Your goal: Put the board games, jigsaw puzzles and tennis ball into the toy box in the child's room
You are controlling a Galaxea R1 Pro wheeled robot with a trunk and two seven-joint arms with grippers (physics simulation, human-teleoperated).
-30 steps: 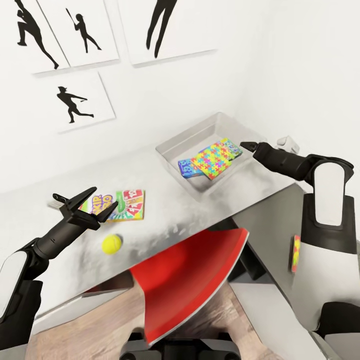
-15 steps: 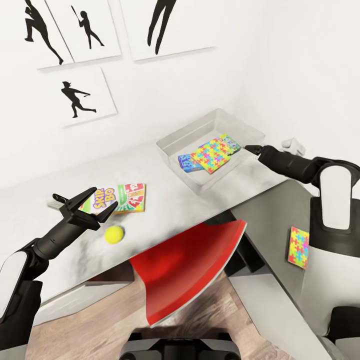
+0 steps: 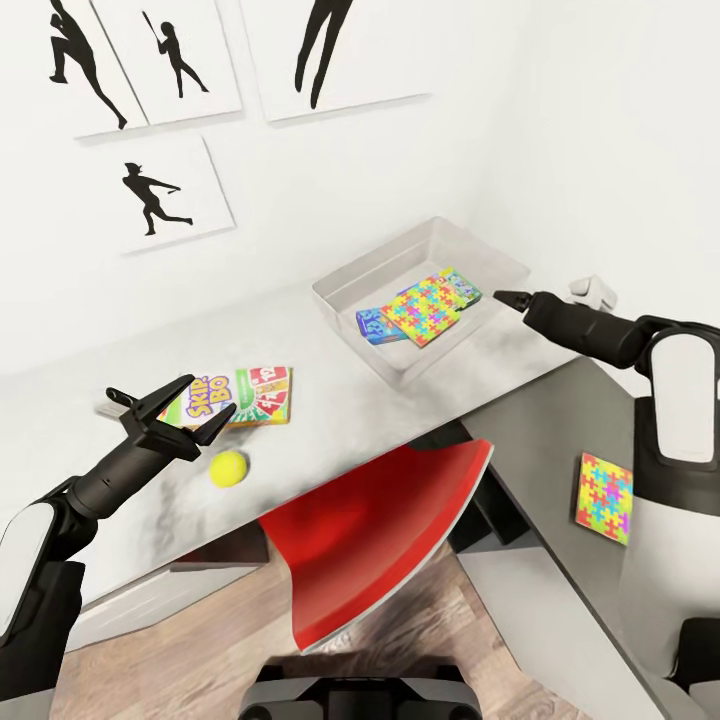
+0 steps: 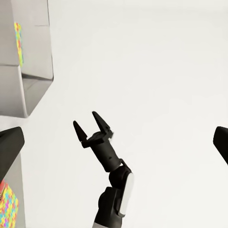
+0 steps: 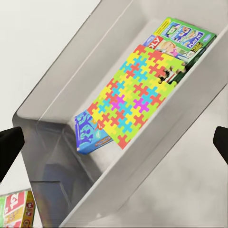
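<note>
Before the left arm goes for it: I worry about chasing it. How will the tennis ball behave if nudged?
The tennis ball is round and sits free on the flat table, so it will probably roll. It lies near the front edge and may drop off. The open left gripper looks wide enough.

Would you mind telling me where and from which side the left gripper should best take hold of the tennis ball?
Probably from straight above, fingers closing across its widest middle. The tennis ball is round and sits free on the table, clear of the Skip-Bo box. The open left gripper hovers close by.
</note>
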